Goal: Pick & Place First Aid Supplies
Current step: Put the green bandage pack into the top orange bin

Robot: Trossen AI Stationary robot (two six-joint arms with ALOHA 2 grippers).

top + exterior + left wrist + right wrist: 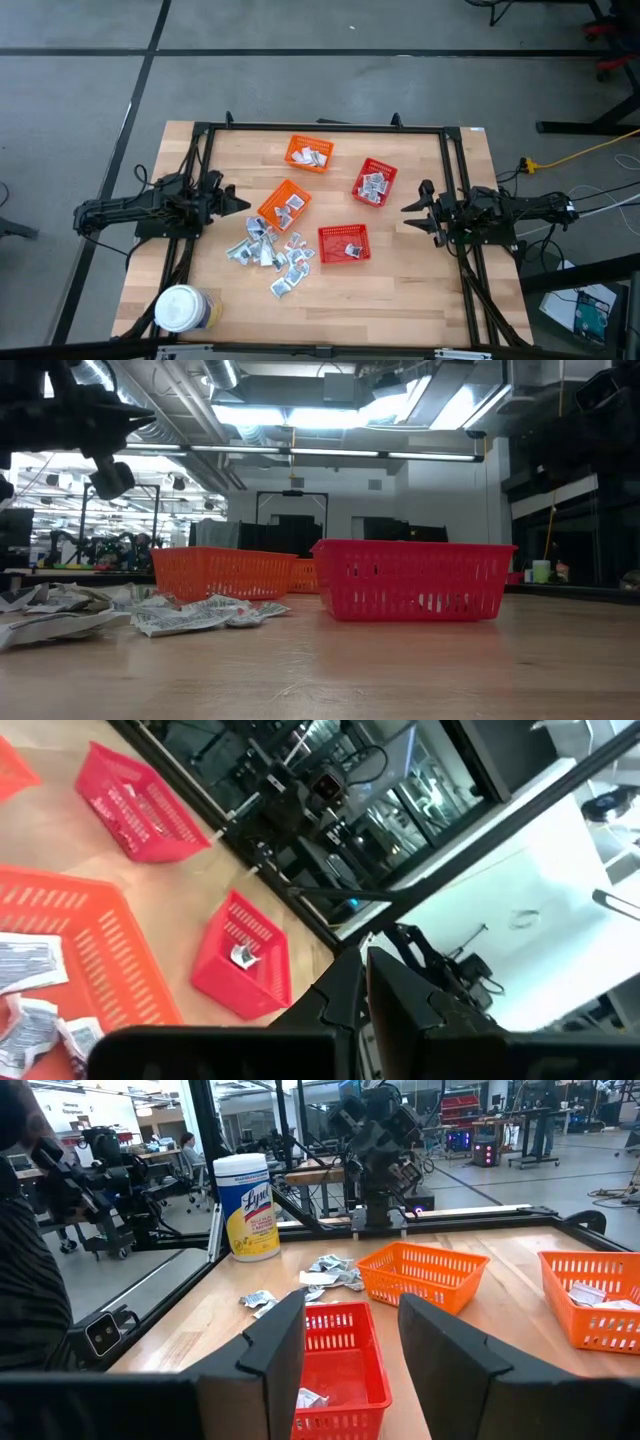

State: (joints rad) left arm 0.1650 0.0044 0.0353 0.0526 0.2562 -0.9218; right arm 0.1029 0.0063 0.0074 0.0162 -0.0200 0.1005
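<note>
1. The left gripper [240,201] is held clenched on nothing, just beside the orange basket [285,204] and above the sachets [268,250], which lie heaped on the table [420,290] between that basket and the jar [181,309].
2. The right gripper [412,215] is parked with fingers spread, empty, near two red baskets [374,182].
3. Several overlapping sachets could be pinched together, since they are piled and flat.
4. A single sachet could be slid rather than lifted if the fingers are lowered unopened.
5. The orange basket could be nudged aside during descent.
6. Light sachets could be dropped short of a basket.
</note>
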